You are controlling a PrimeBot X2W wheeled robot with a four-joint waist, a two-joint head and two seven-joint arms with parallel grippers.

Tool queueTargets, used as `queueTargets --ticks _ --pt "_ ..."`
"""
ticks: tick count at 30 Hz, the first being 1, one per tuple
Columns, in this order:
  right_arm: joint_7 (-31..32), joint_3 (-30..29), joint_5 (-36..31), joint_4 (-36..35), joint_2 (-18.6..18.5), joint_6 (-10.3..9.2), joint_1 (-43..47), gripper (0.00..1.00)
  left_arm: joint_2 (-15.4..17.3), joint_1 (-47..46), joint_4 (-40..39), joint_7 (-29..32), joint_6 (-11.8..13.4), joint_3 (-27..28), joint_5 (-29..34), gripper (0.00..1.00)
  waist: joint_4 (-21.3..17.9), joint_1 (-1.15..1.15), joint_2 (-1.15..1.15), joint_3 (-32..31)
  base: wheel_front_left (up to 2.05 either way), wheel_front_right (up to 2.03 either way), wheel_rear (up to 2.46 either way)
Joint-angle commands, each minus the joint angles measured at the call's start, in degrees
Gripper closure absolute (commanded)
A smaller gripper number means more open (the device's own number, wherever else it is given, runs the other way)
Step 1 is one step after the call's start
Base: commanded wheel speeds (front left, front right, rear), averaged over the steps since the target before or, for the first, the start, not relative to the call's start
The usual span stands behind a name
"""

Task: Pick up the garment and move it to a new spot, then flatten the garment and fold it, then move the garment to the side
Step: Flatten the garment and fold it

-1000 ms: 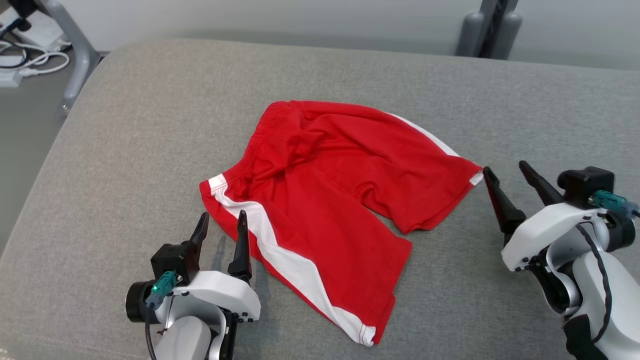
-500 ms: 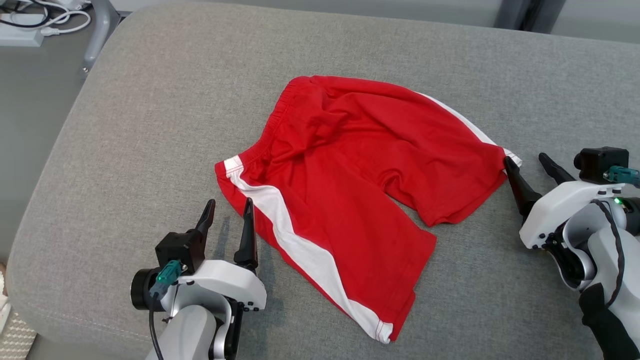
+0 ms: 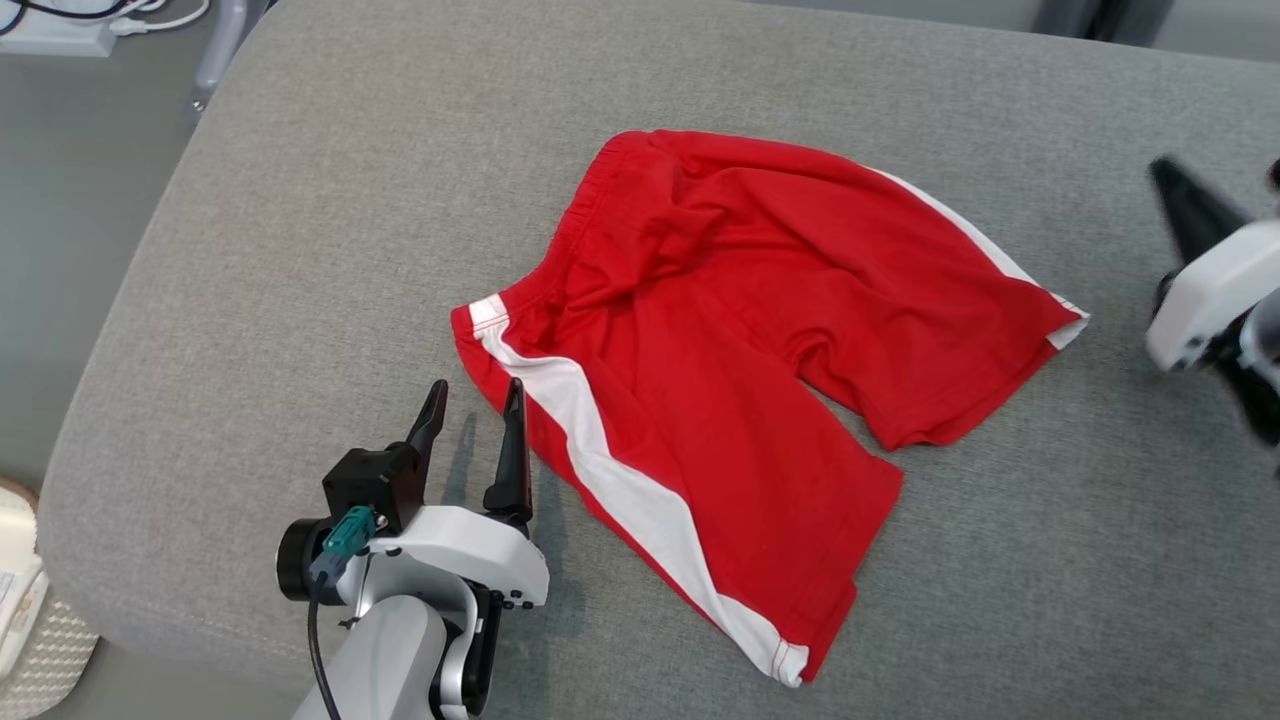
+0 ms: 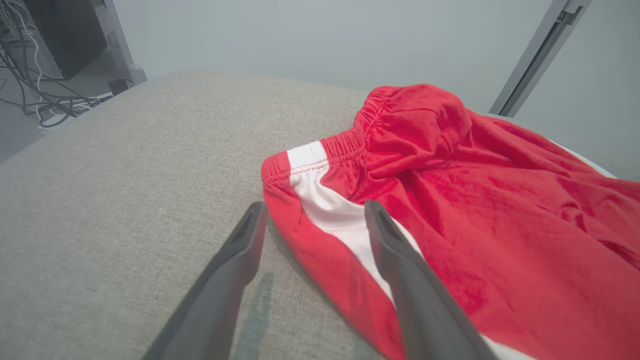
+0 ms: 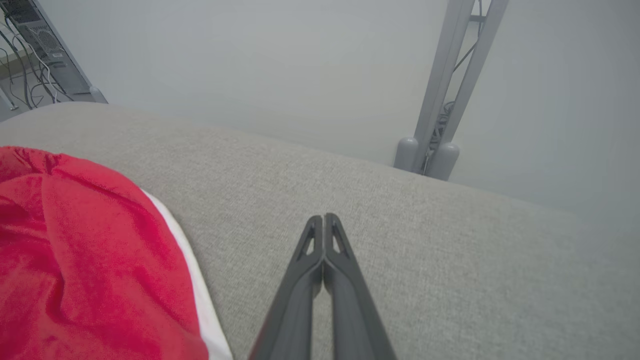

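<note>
The garment (image 3: 720, 330) is a pair of red shorts with white side stripes, lying spread and creased on a grey cushioned surface (image 3: 300, 250). My left gripper (image 3: 478, 385) stands open just short of the waistband corner, its right finger beside the white stripe. In the left wrist view the garment (image 4: 475, 200) lies under and ahead of the left gripper (image 4: 315, 207), whose right finger overlaps the stripe. My right gripper (image 3: 1170, 180) is blurred at the right edge, apart from the leg hem. The right wrist view shows the right gripper (image 5: 323, 216) shut on nothing, with the garment (image 5: 75, 250) to its left.
The cushion's rounded left edge (image 3: 110, 330) drops to the floor. Cables and a power strip (image 3: 60, 35) lie on the floor at the far left. A grey metal post (image 5: 440, 100) stands behind the cushion, before a pale wall.
The head camera has tilted down and shifted. My right gripper has shut empty and moved away from the leg hem. The left gripper stays open by the waistband.
</note>
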Motion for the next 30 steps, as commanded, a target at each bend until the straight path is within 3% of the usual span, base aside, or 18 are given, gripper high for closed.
queueTargets --ticks 1,7,10,21,25,30 --pt "-0.1 0.0 -0.1 0.3 -1.0 -0.03 -1.7 1.00 0.2 -1.0 -0.2 -0.2 0.4 -0.1 -0.3 0.00 0.5 0.00 0.00 0.3 0.00 0.00 0.00" --pt "0.3 0.8 1.8 1.9 -3.8 -0.03 -6.9 1.00 0.3 -1.1 -1.1 -0.2 1.2 -1.3 -1.9 0.00 2.7 0.00 0.00 0.7 0.00 0.00 0.00" --pt "-2.4 1.4 2.7 2.1 -5.0 -0.04 -7.6 1.00 0.2 -0.6 -1.5 -0.2 1.5 -1.3 -2.0 0.00 2.9 0.00 0.00 0.7 0.00 0.00 0.00" --pt "-10.4 2.0 1.5 0.1 -1.4 -0.03 -4.4 1.00 0.3 0.5 -1.7 -0.2 1.3 0.7 -0.2 0.00 -0.4 0.00 0.00 -4.3 0.00 0.00 0.00" --pt "-11.2 -1.1 -1.1 -3.9 0.3 -0.03 -0.6 1.00 0.3 1.5 -1.8 -0.2 1.1 1.9 0.7 0.00 -2.5 0.00 0.00 -7.2 0.00 0.00 0.00" --pt "-11.2 -8.9 -5.9 -13.8 4.0 -0.03 8.0 1.00 0.3 3.2 -2.7 -0.2 0.6 3.9 1.8 0.00 -5.3 0.00 0.00 -10.7 0.00 0.00 0.00"
